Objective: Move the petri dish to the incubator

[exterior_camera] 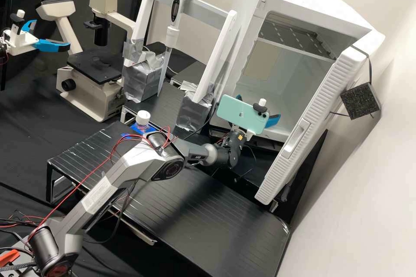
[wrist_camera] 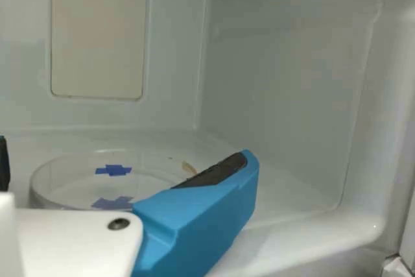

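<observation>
The petri dish (wrist_camera: 139, 180), marked with blue tape (wrist_camera: 113, 170), is supported flat on the floor of the incubator (exterior_camera: 303, 2), whose door (exterior_camera: 315, 117) is swung open. The gripper (exterior_camera: 259, 106) is held at the opening, its blue fingers (wrist_camera: 202, 218) spread apart

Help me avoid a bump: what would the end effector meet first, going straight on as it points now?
Likely the clear dish on the incubator floor, though depth is unclear; passing above it, the end effector would head for the back wall.
</observation>
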